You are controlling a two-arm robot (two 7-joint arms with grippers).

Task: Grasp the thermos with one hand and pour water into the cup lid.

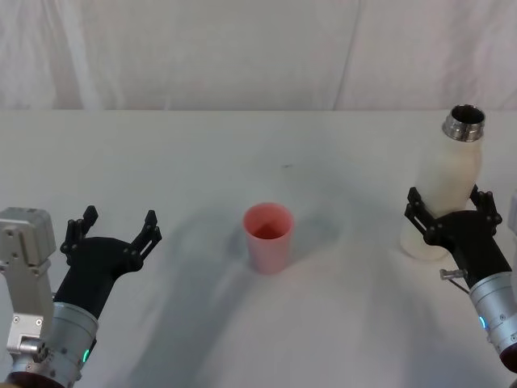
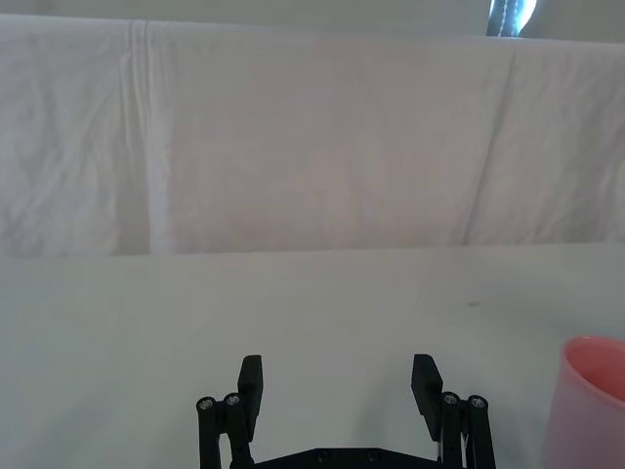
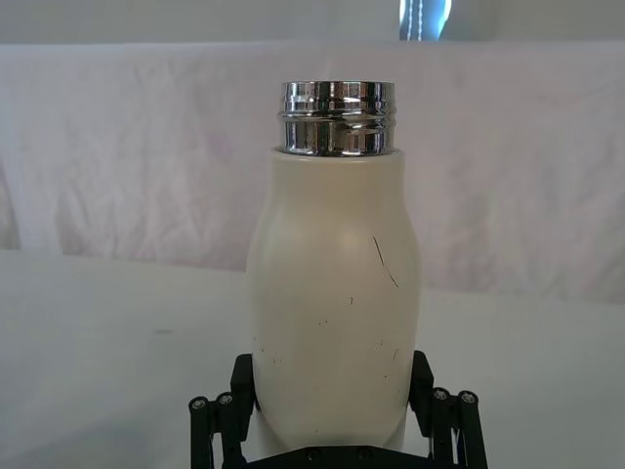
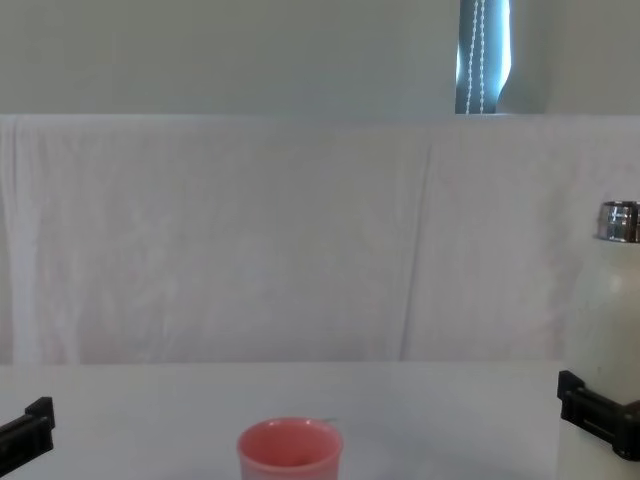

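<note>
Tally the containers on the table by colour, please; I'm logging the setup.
Cream-white matte bottle with steel neck: 1
Small round pink plastic cup: 1
Total: 2

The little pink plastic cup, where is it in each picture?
Head view: the little round pink plastic cup stands mid-table, between the two grippers.
Left wrist view: its rim and side peek in at the lower right edge.
Right wrist view: not in it.
Chest view: bottom centre.
Shared landmark: the white cloth backdrop.
</note>
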